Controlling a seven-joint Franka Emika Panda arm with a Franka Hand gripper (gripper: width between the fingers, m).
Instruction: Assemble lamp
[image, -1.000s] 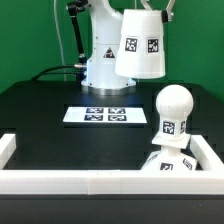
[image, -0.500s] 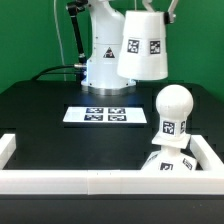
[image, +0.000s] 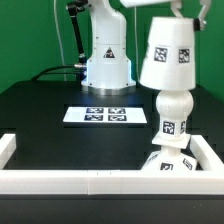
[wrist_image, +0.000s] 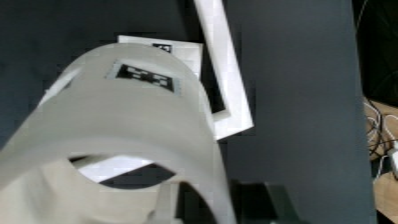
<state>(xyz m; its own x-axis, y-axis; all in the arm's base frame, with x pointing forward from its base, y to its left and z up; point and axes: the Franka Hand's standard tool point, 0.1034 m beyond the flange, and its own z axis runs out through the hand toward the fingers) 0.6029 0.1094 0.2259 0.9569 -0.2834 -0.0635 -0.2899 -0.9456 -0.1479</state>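
The white cone shade (image: 170, 55) hangs in my gripper (image: 168, 8), which is shut on its upper rim. The shade sits directly over the bulb (image: 168, 120) and the bulb's ball top shows below it. The bulb stands upright on the square base (image: 165, 164) at the exterior view's lower right. I cannot tell whether the shade touches the bulb. In the wrist view the shade (wrist_image: 125, 130) fills most of the picture, with its wall pinched in my gripper (wrist_image: 228, 205).
The marker board (image: 105, 115) lies mid-table and the lamp's square base peeks past the shade in the wrist view (wrist_image: 157, 44). A white fence (image: 70, 180) runs along the front and sides. The arm's white pedestal (image: 105, 62) stands at the back.
My gripper has carried the shade toward the exterior view's right and slightly down, from beside the arm's pedestal to directly over the bulb, with its ball top still in view.
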